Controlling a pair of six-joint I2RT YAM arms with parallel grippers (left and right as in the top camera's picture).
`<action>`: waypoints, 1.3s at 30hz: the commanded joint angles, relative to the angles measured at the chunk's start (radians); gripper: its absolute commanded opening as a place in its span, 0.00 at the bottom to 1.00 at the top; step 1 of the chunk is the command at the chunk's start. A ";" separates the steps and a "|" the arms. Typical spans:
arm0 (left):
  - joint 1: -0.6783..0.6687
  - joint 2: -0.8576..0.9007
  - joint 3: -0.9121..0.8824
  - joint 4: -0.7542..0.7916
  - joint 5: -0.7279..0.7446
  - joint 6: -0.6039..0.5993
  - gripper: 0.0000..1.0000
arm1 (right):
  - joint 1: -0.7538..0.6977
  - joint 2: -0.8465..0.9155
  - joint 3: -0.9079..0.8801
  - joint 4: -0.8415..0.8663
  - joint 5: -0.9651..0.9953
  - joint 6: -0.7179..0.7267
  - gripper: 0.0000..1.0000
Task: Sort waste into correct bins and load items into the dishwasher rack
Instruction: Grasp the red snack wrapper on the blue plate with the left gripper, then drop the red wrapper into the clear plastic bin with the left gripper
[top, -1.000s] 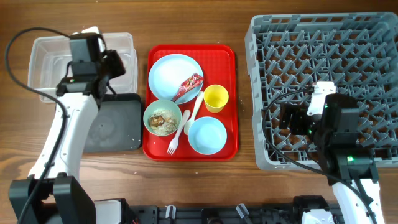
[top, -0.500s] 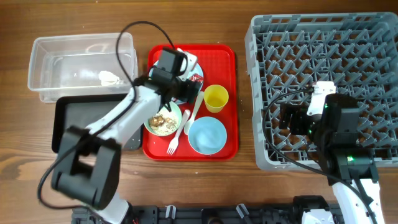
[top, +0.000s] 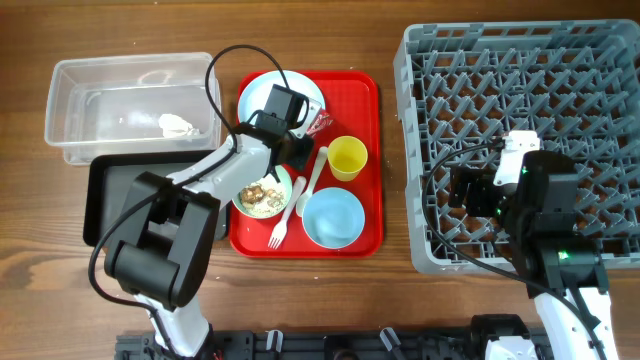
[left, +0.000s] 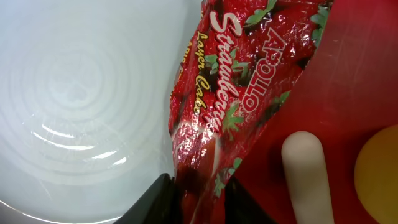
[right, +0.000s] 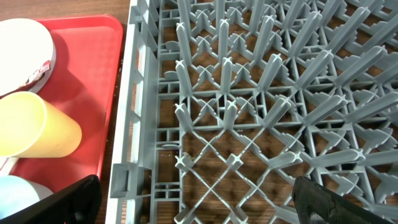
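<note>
My left gripper (top: 302, 140) is down on the red serving tray (top: 360, 95), closing around the lower end of the red snack wrapper (top: 319, 122). In the left wrist view the jaws (left: 202, 202) straddle the wrapper (left: 230, 93), which lies across the edge of the pale blue plate (left: 81, 93). The crumpled white tissue (top: 175, 124) lies in the clear tub (top: 70, 80). The pale green bowl (top: 262, 192) holds rice scraps. My right gripper (top: 470, 192) is open and empty over the grey dishwasher rack (top: 520, 60), as the right wrist view (right: 199, 205) shows.
The black tray (top: 110, 190) lies in front of the clear tub. On the red tray stand the yellow cup (top: 347, 157), pale blue bowl (top: 333, 217), white fork (top: 281, 225) and spoon (top: 312, 180). The rack's pegs (right: 249, 93) stand upright under my right gripper.
My left arm has swung right from over the clear tub onto the red tray and come down on the wrapper. The tissue now shows in the tub. The right arm has not moved.
</note>
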 joint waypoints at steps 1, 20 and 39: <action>0.001 -0.054 0.010 -0.019 -0.009 -0.001 0.22 | 0.004 0.002 0.023 0.002 -0.016 0.014 1.00; 0.294 -0.489 0.010 -0.118 -0.097 -0.254 0.04 | 0.004 0.002 0.023 0.000 -0.016 0.015 1.00; 0.052 -0.411 0.010 -0.395 0.064 -0.557 1.00 | 0.004 0.002 0.023 -0.001 -0.017 0.015 1.00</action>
